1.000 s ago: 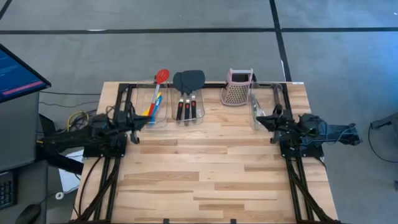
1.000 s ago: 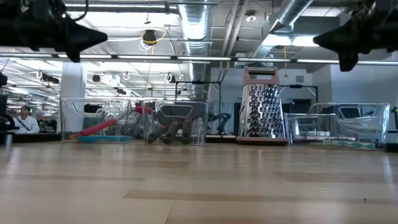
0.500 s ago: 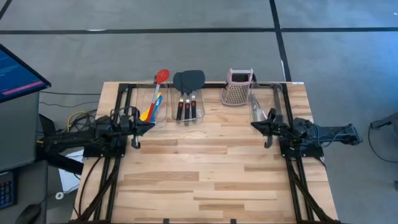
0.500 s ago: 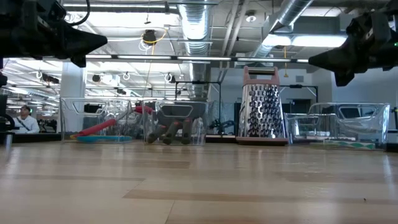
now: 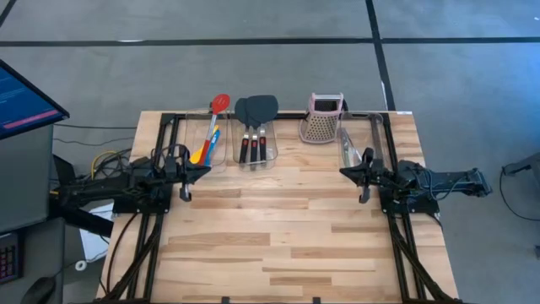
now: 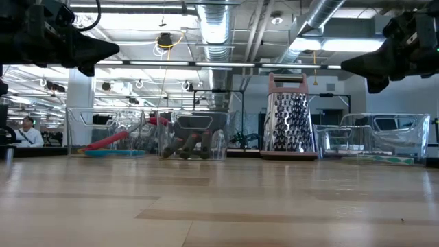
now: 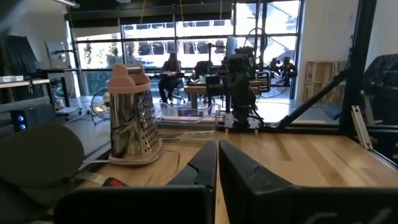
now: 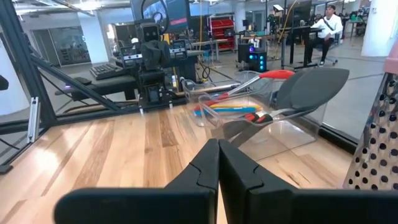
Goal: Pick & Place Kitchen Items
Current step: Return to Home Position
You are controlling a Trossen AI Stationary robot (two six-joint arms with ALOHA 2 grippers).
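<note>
Stock, listed from the table's (image 5: 278, 228) left side to its right.

- Left gripper (image 5: 202, 168): hovering just in front of the left bin (image 5: 190, 139), fingers (image 7: 205, 163) pressed together, gripping nothing.
- Red spoon (image 5: 218, 108): lying in the left bin, bowl poking out over the far rim.
- Yellow and blue spoons (image 5: 207, 143): lying beside it in the same bin.
- Three black spatulas (image 5: 256, 114): lying in the middle bin (image 5: 237, 152), blades overhanging the far rim, black-red handles pointing at the near end.
- Box grater (image 5: 324, 118): standing upright between the middle and right bins, touching neither gripper.
- Metal tongs (image 5: 358, 152): lying in the right bin (image 6: 384, 137).
- Right gripper (image 5: 350, 171): hovering just in front of the right bin, fingers (image 8: 208, 160) clamped together, carrying nothing.

Step in hand, judging by closed, unladen grippers and no utensil lying loose on the boards: sorting looking done, homing of both arms under way.

Next move, by the same judgement: calling for drawing each arm back toward its own side, away from the bins, keeping the shut fingers clear of the bin walls and needing no further grasp.
</note>
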